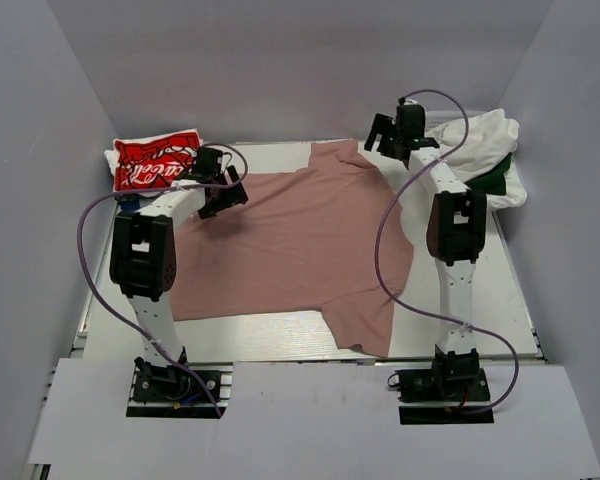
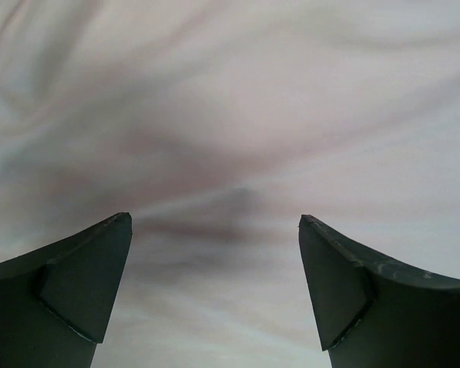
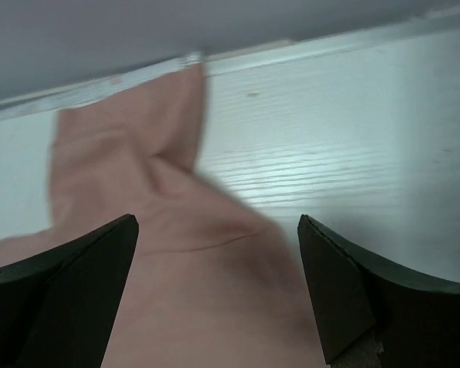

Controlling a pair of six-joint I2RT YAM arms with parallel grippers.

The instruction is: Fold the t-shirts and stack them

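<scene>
**Both grippers gaping wide, nothing gripped, pink shirt lying spread mid-table**

The left gripper is hanging over the far-left edge of the dusty-pink t-shirt with its jaws fully spread. Its wrist view is showing only wrinkled pink cloth between the fingers. Can't tell whether the tips are touching the fabric.

The right gripper is also standing wide open and gripping nothing. It is hovering at the shirt's far-right corner, where a sleeve is running up toward the back wall.

The pink shirt is lying flat across the middle of the table, with one sleeve pointing at the near edge.

The red t-shirt with white script is sitting folded at the far-left corner. The white t-shirts are lying bunched at the far right, with the dark green t-shirt peeking out beneath them.

The table is a white, wood-grained top. Plain grey walls are enclosing it on three sides. Purple cables are looping off both arms.
</scene>
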